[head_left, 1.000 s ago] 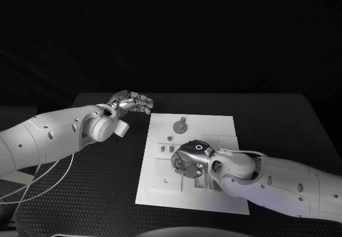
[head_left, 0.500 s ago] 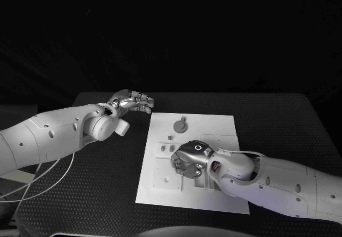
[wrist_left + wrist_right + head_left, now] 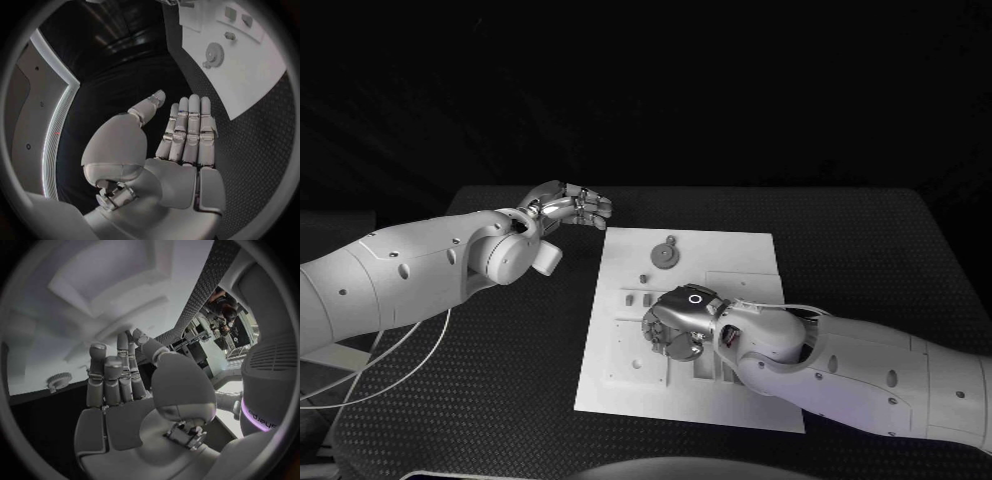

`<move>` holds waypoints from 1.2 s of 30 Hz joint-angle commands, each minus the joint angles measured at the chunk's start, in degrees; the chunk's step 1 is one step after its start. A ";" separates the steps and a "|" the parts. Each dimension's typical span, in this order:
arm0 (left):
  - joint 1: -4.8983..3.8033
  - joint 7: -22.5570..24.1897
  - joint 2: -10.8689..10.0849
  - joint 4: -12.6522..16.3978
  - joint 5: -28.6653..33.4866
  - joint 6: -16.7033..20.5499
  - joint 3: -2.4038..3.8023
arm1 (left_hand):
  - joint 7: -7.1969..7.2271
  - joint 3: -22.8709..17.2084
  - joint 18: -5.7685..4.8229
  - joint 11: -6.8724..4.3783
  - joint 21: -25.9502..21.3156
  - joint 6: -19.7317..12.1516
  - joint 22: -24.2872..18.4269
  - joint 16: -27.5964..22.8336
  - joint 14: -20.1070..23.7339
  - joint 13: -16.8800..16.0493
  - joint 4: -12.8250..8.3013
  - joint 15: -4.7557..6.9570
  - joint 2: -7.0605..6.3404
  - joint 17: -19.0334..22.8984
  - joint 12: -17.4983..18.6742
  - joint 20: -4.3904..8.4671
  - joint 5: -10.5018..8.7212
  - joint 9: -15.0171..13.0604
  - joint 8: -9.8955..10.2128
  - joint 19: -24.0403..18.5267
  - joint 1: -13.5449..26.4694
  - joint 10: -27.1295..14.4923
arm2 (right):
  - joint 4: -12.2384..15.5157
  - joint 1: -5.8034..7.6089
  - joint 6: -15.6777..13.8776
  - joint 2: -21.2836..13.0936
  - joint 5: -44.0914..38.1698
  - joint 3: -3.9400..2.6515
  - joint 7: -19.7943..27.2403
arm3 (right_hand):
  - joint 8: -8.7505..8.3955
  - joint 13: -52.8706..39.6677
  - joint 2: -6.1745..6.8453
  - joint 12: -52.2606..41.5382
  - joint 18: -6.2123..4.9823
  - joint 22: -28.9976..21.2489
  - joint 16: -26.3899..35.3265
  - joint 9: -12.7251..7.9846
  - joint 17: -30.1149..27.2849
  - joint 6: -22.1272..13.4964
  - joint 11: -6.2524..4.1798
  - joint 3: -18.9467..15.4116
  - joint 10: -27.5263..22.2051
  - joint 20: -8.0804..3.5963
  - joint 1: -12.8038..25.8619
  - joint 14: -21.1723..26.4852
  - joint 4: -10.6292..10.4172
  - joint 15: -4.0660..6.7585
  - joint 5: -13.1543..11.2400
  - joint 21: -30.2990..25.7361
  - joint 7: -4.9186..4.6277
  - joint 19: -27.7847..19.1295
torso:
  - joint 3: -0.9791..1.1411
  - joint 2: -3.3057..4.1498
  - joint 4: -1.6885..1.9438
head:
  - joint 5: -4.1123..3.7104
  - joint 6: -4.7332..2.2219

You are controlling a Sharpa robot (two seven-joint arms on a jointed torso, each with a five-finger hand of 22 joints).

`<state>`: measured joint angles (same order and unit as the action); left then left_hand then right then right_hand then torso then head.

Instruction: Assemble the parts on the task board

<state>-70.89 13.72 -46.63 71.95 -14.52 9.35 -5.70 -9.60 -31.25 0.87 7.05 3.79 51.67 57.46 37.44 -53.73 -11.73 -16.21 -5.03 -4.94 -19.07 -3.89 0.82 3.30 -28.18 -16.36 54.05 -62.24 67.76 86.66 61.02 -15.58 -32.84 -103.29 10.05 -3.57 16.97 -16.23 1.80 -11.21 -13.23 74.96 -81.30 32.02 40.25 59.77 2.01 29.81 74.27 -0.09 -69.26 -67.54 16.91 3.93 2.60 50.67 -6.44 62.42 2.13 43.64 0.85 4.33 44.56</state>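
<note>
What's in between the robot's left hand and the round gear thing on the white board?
Nothing. In the head view, only bare black table and white task board separate the left hand from the gear.

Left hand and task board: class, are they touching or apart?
Apart. The head view shows the left hand hovering over black table beyond the task board corner, with a dark gap between.

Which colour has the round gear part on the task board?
Grey. The gear lies on the white task board; it shows best in the head view.
</note>
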 commanded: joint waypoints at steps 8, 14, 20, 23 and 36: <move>-0.06 0.38 -0.11 0.17 0.55 -1.63 0.04 | 0.02 0.46 0.62 0.02 0.00 -0.18 -0.21 -0.55 0.15 0.15 -0.06 -0.37 0.25 -0.19 -0.05 -0.46 -0.09 0.12 -0.34 -0.03 -0.14 0.07 | -0.78 -0.26 3.11 -0.67 2.10 0.29 -0.42 | -2.09 1.07 3.80 2.50 -1.77 0.45 0.46 -0.90 0.32 -3.67 1.73 -1.08 -2.64 0.42 4.38 0.99 -0.47 -1.33 0.24 -0.84 -1.45 -0.36 | -0.04 -0.01 -0.03 | -0.19 0.04; -0.06 0.38 -0.16 0.18 0.55 -1.65 0.04 | 0.00 0.47 0.63 0.03 0.00 -0.21 -0.25 -0.62 0.17 0.18 -0.06 -0.40 0.26 -0.25 -0.04 -0.48 -0.08 0.14 -0.33 -0.07 -0.16 0.04 | -0.40 -0.26 1.75 -1.06 2.82 0.29 -0.08 | -4.31 2.18 7.06 4.73 -1.77 0.32 0.62 -1.95 0.63 -8.10 3.34 -0.41 -6.15 0.94 6.26 2.60 -0.96 -2.91 0.24 -1.73 -3.55 -1.14 | 0.01 -0.01 -0.03 | -0.28 -0.03; -0.06 0.36 -0.29 0.20 0.55 -1.66 0.03 | -0.01 0.49 0.64 0.04 0.00 -0.24 -0.30 -0.69 0.18 0.20 -0.06 -0.41 0.24 -0.30 -0.04 -0.50 -0.08 0.15 -0.32 -0.10 -0.17 0.03 | 1.05 -0.21 -0.56 -2.50 2.96 0.28 -0.12 | -5.08 2.89 9.78 6.04 -1.77 0.53 0.43 -2.45 0.92 -10.17 4.58 0.73 -8.54 1.38 7.14 3.89 -2.09 -4.12 0.24 -2.07 -4.41 -1.85 | 0.02 -0.03 -0.09 | -0.44 -0.10; -0.06 0.38 -0.34 0.26 0.55 -1.72 0.03 | -0.01 0.50 0.64 0.05 0.00 -0.25 -0.32 -0.72 0.19 0.21 -0.07 -0.42 0.23 -0.33 -0.03 -0.51 -0.08 0.16 -0.32 -0.11 -0.17 0.02 | 2.05 -0.03 -2.83 -3.55 3.47 0.24 0.06 | -5.02 2.96 10.13 6.12 -1.77 0.62 0.30 -2.48 0.99 -10.30 4.69 1.04 -8.73 1.43 7.14 4.05 -2.35 -4.23 0.24 -2.04 -4.45 -1.89 | -0.01 -0.02 -0.09 | -0.66 -0.30; -0.06 0.55 -0.33 -0.14 0.55 -1.66 0.03 | -0.02 0.49 0.67 0.05 0.02 -0.26 -0.37 -0.80 0.18 0.24 -0.06 -0.43 0.27 -0.42 -0.05 -0.53 -0.07 0.17 -0.33 -0.12 -0.22 0.03 | 6.97 5.36 -5.75 -11.05 7.74 -2.23 1.45 | -3.36 2.33 7.96 4.62 -1.77 0.95 -0.39 -1.98 1.00 -8.45 3.73 1.91 -6.50 0.95 4.89 2.90 -0.75 -3.33 0.24 -1.31 -3.41 -0.94 | -0.01 -0.06 -0.17 | -1.14 -1.24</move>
<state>-70.88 13.66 -47.04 71.80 -14.35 8.45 -5.71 -9.60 -31.09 0.86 7.05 3.79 51.67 57.16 37.00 -53.52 -11.57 -16.37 -5.23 -4.94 -19.41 -3.89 0.62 3.30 -28.08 -16.36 53.85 -62.24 67.76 93.21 65.97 -20.22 -43.42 -98.11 7.89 -2.89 13.41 -13.84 9.93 -6.41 -12.87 74.97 -81.41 29.97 41.27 51.00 5.69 31.71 67.35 1.11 -64.15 -64.29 15.83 0.69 2.62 49.15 -9.94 61.24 2.17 43.60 0.73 3.27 43.48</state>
